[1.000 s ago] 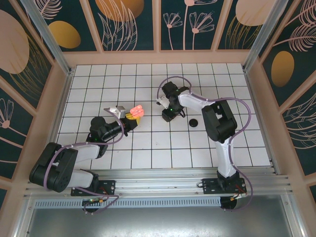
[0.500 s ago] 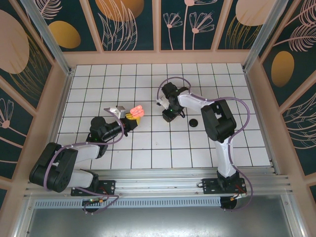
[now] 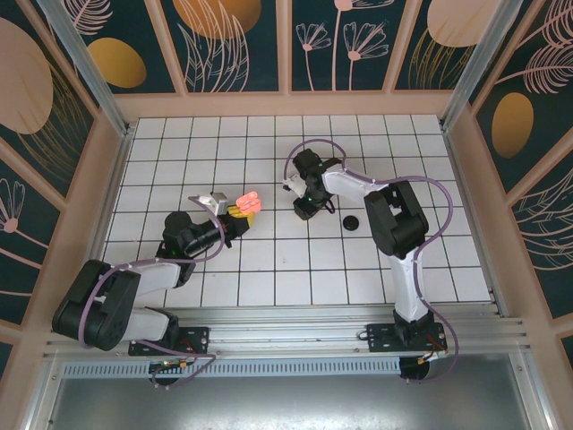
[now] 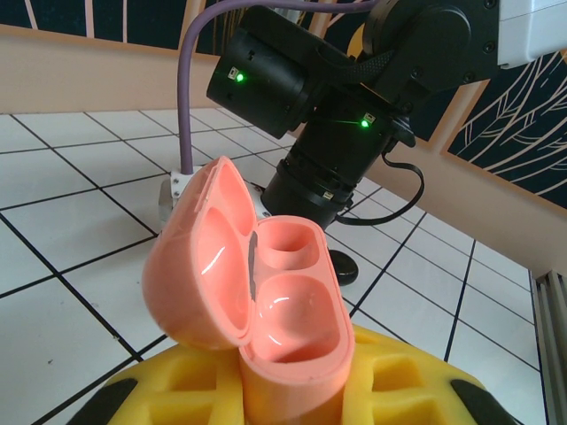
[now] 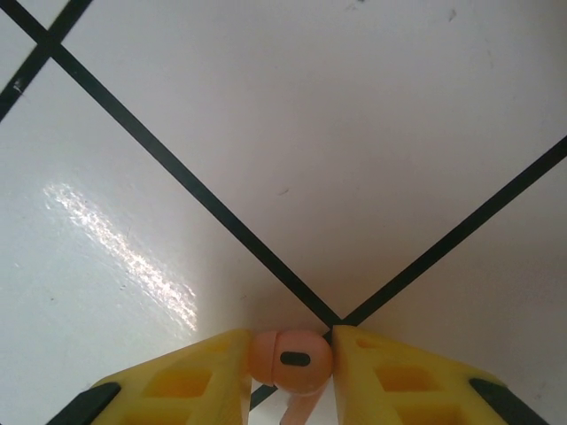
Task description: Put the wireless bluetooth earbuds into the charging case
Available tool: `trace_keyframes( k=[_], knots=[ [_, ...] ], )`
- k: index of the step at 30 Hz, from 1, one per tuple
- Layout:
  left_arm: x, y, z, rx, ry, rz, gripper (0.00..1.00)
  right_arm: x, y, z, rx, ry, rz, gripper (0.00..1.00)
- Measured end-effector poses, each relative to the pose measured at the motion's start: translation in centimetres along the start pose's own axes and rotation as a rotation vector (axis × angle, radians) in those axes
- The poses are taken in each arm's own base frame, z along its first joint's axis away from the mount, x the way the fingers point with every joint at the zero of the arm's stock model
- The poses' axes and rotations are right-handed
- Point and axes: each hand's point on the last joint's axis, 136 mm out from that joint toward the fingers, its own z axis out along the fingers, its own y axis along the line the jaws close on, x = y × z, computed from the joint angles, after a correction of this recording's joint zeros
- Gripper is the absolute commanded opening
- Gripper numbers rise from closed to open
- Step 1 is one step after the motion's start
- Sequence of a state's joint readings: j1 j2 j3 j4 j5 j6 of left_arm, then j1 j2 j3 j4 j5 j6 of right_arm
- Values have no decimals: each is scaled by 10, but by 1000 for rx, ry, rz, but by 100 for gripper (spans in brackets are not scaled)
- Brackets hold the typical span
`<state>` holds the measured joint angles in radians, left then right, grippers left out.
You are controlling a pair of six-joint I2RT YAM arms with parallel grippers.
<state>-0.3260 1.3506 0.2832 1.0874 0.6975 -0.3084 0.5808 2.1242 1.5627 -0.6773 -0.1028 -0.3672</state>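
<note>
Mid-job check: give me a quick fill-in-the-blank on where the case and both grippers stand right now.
1. The left gripper holds the charging case with its lid ____.
2. Both wells of the case are ____.
3. The right gripper has its fingers against a pink ____.

Missing words: open; empty; earbud.

White-and-black arms, purple cables — yellow fingers with black outer bases.
</note>
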Motion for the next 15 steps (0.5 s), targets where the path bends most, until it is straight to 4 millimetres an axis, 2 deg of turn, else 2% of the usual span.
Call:
trace_keyframes(
  k=[7,15],
  knots=[
    [3,0,0,1,13,-10,14,-2,0,0,7,-38,11,23],
    [3,-2,2,20,28,0,14,8,9,-6,-10,-115,71,22]
  ],
)
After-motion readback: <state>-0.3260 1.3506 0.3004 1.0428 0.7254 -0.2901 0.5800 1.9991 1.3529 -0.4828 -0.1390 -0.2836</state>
